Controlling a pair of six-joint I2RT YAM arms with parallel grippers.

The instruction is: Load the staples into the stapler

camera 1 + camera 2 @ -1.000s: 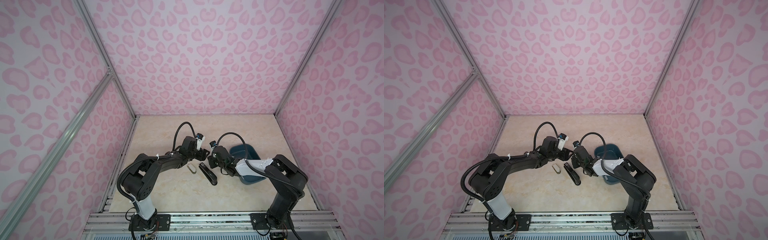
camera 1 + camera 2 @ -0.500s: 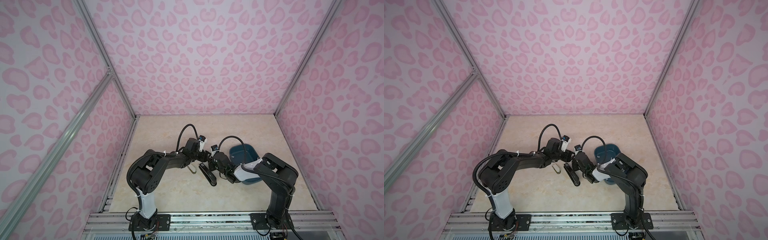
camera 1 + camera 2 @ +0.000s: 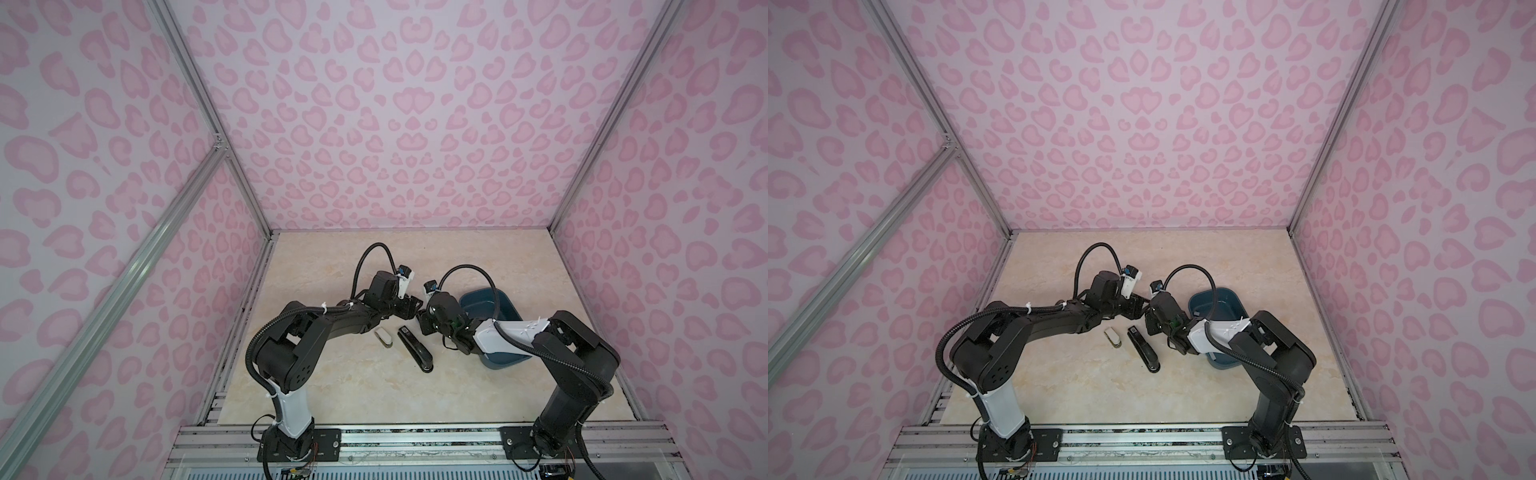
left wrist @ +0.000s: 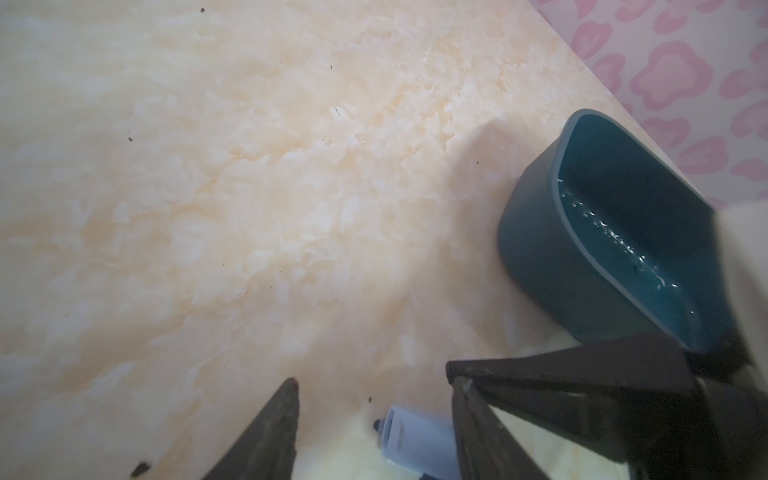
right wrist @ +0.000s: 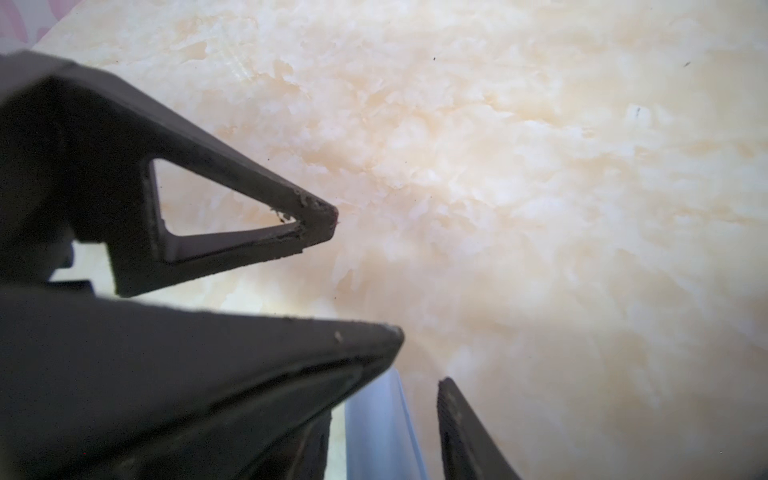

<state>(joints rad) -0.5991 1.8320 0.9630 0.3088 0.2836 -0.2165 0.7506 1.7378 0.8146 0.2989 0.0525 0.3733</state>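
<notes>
Jaws of the two arms stand tip to tip just beyond the far end of the black stapler point(image 3: 415, 348), and I cannot tell whether either pair is clamped or slack. In the left wrist view the left gripper point(image 3: 409, 311) has its fingers apart, with one pale oblong strip point(image 4: 413, 440) between them. The right wrist view shows a similar strip among the dark fingers at the right gripper point(image 3: 422, 326). It is too big to be one of the staples, but the close views are too blurred to be sure what it is.

Two staplers lie on the bench point(image 3: 332, 395). The black one is nearest the front rail, and a small white stapler point(image 3: 383, 336) lies just left of it, not touching. One blue tub point(image 3: 505, 309) sits to the black stapler's right, partly under the right arm.
</notes>
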